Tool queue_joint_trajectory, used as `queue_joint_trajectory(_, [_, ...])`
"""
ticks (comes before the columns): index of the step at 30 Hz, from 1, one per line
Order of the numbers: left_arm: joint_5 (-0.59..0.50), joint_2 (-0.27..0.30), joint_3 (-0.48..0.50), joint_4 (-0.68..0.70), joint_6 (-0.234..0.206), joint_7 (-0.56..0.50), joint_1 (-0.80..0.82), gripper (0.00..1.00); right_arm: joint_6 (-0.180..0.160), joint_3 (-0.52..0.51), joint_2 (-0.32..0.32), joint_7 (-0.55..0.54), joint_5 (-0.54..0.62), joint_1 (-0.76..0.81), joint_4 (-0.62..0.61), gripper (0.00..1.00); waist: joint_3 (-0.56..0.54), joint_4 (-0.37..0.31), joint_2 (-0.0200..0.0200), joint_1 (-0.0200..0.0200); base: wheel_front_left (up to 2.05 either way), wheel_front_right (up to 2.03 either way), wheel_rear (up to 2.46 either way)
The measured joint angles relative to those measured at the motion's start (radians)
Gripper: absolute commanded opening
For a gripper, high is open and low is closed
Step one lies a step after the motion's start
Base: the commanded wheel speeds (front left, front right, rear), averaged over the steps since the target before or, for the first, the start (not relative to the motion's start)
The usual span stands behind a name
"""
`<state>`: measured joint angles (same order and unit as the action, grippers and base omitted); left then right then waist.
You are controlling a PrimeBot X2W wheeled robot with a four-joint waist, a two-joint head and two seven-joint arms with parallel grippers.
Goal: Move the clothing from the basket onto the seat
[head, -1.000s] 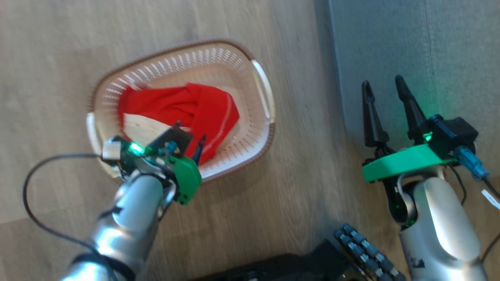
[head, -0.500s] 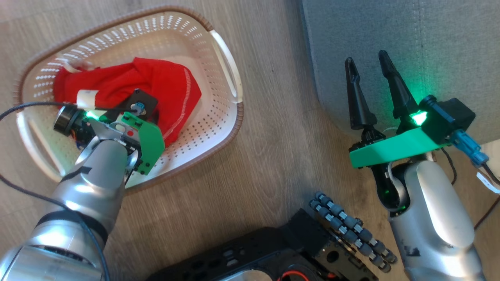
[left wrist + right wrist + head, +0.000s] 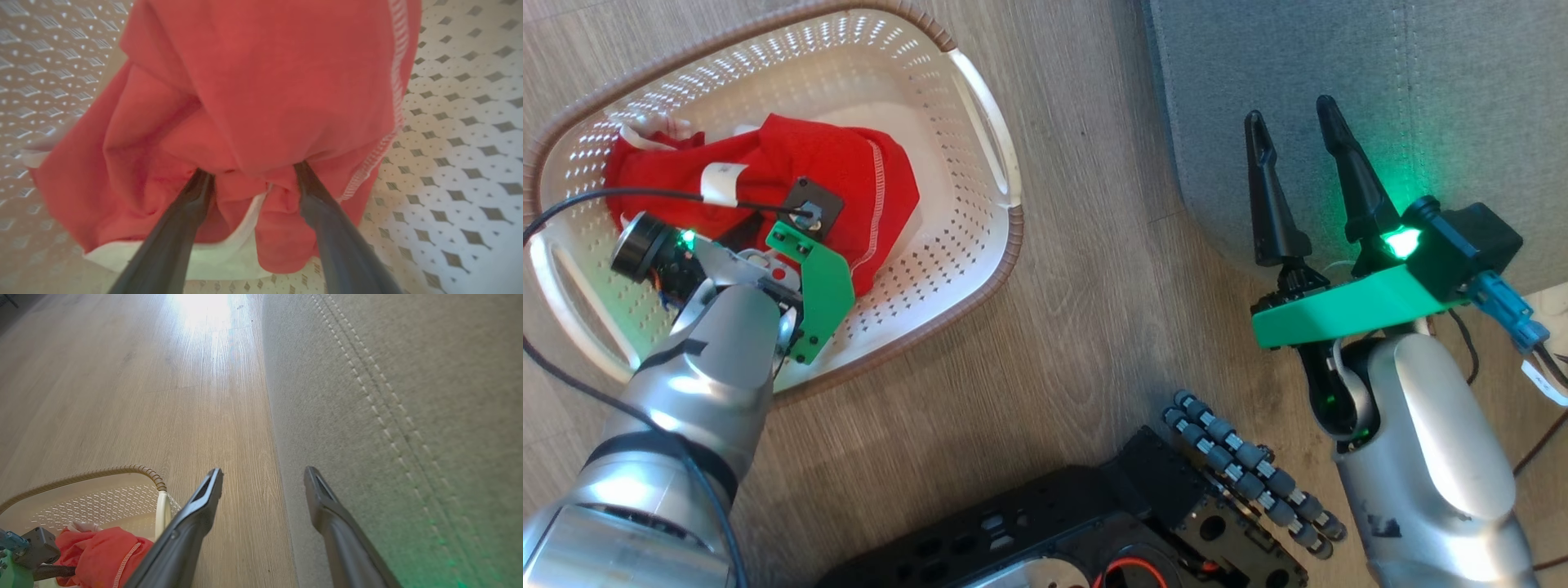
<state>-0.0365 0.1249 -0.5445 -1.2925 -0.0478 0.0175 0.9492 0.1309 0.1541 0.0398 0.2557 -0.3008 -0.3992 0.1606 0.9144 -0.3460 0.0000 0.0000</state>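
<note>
The clothing (image 3: 841,175), bright red with white trim, lies bunched in the cream perforated basket (image 3: 1005,245) on the floor. My left arm reaches down into the basket, its green wrist mount (image 3: 821,286) above the fabric. In the left wrist view my left gripper (image 3: 251,169) is open, both fingertips buried in folds of the clothing (image 3: 265,81), with a red bulge between them over the basket floor (image 3: 457,122). My right gripper (image 3: 1290,122) is open and holds nothing, hovering at the corner of the grey seat (image 3: 1421,82). The right wrist view shows the seat (image 3: 408,396) and the basket (image 3: 81,477).
Wooden floor (image 3: 1094,310) separates the basket from the seat. My black base (image 3: 1094,523) with its roller wheels sits at the bottom. A black cable (image 3: 572,204) loops from the left wrist over the basket. A white tag (image 3: 1543,380) lies at the right edge.
The head camera has shifted, so the basket shows further left and larger. My left gripper has gone lower and deeper into the basket, onto the clothing. The right gripper holds its pose, open.
</note>
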Motion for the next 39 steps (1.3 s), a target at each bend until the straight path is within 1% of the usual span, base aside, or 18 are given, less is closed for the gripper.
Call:
queue_joint_trajectory(4, [0.000, 0.000, -0.007, 0.000, 0.004, -0.010, 0.000, 1.00, 0.000, 0.000, 0.000, 0.001, 0.000, 0.000, 0.000, 1.00, 0.000, 0.000, 0.0000, 0.0000, 0.00, 0.00, 0.00])
queue_joint_trajectory(5, [0.001, 0.000, -0.007, 0.000, 0.011, -0.019, 0.001, 0.95, 0.000, 0.000, 0.000, 0.001, 0.000, 0.000, 0.000, 1.00, -0.001, 0.001, 0.0000, 0.0000, 0.00, 0.00, 0.00])
queue_joint_trajectory(6, [0.011, 0.000, -0.006, -0.001, 0.024, -0.031, 0.001, 0.00, 0.000, 0.000, 0.000, 0.001, 0.000, 0.000, 0.001, 1.00, -0.002, 0.003, 0.0000, 0.0000, 0.00, 0.00, 0.00])
queue_joint_trajectory(10, [0.019, 0.000, -0.007, -0.003, 0.029, -0.035, 0.001, 0.00, 0.000, -0.001, 0.000, 0.001, 0.000, 0.000, 0.003, 1.00, -0.006, 0.005, 0.0000, 0.0000, 0.00, 0.00, 0.00])
queue_joint_trajectory(15, [0.027, 0.000, -0.010, -0.005, 0.045, -0.031, -0.002, 0.00, 0.000, 0.000, 0.000, 0.001, 0.000, -0.002, 0.013, 1.00, -0.024, 0.005, 0.0000, 0.0000, 0.00, 0.00, 0.00])
queue_joint_trajectory(22, [0.065, 0.000, -0.005, -0.007, 0.043, 0.030, -0.022, 0.00, 0.000, 0.003, 0.000, 0.001, 0.003, -0.022, 0.042, 1.00, -0.079, 0.005, 0.0000, 0.0000, 0.00, 0.00, 0.00])
queue_joint_trajectory(25, [0.085, -0.015, 0.000, -0.007, 0.034, 0.056, -0.053, 0.00, 0.000, -0.009, 0.001, 0.001, 0.023, -0.027, 0.056, 1.00, -0.120, 0.015, 0.0000, 0.0000, 0.00, 0.00, 0.00])
queue_joint_trajectory(28, [0.117, -0.040, 0.014, -0.008, 0.036, 0.072, -0.097, 0.00, 0.000, -0.019, 0.001, 0.001, 0.039, -0.023, 0.077, 1.00, -0.169, 0.031, 0.0000, 0.0000, 0.00, 0.00, 0.00])
queue_joint_trajectory(31, [0.137, -0.063, 0.020, -0.009, 0.036, 0.114, -0.136, 0.00, 0.000, -0.022, 0.001, 0.001, 0.057, -0.018, 0.094, 1.00, -0.224, 0.050, 0.0000, 0.0000, 0.00, 0.00, 0.00])
queue_joint_trajectory(36, [0.182, -0.078, 0.028, -0.003, 0.037, 0.189, -0.173, 0.00, 0.000, -0.044, 0.002, 0.001, 0.093, 0.002, 0.124, 1.00, -0.320, 0.085, 0.0001, 0.0000, 0.00, 0.00, 0.00])
queue_joint_trajectory(39, [0.217, -0.083, 0.033, 0.024, 0.038, 0.217, -0.201, 0.00, 0.000, -0.050, 0.002, 0.001, 0.099, 0.026, 0.140, 1.00, -0.377, 0.107, 0.0001, 0.0000, 0.00, 0.00, 0.00])
